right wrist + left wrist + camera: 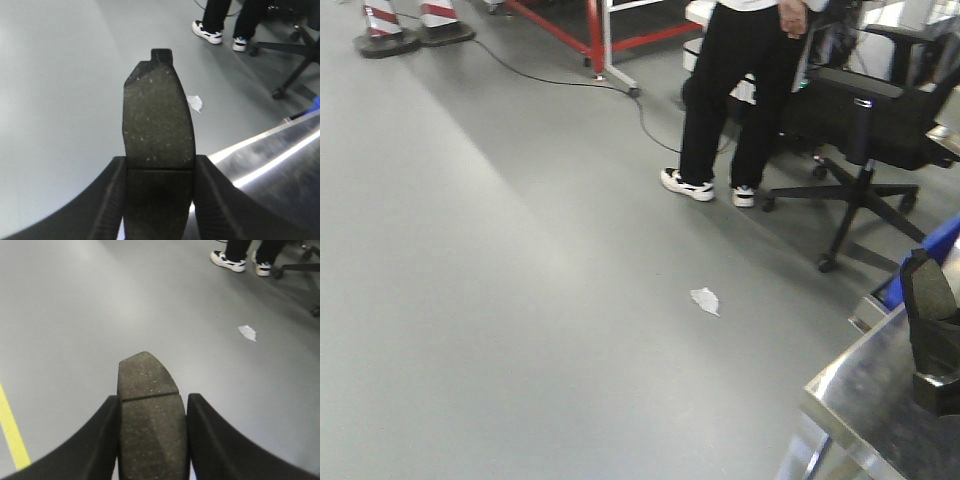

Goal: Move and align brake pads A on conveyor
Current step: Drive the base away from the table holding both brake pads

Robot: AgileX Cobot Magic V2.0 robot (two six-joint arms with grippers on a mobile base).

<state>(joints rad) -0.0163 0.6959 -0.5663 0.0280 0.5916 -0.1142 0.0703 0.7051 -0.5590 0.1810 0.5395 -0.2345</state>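
My left gripper [152, 400] is shut on a dark grey brake pad [145, 375] that has a groove across its middle. The pad sticks out forward between the fingers, over bare grey floor. My right gripper [160, 161] is shut on a second brake pad [157, 110], whose notched tip points away. It hangs over the corner of the shiny steel table [280, 165]. In the front view this pad [926, 295] stands upright at the right edge above the steel table [865, 400]. The conveyor is out of view.
A person in black trousers [740, 90] stands beside a black office chair [865, 140]. A paper scrap [705, 300] lies on the floor. Cones [410, 25], a red frame [595, 35] and a cable are at the back. A blue bin edge [930, 255] and a yellow floor line [12, 435] show.
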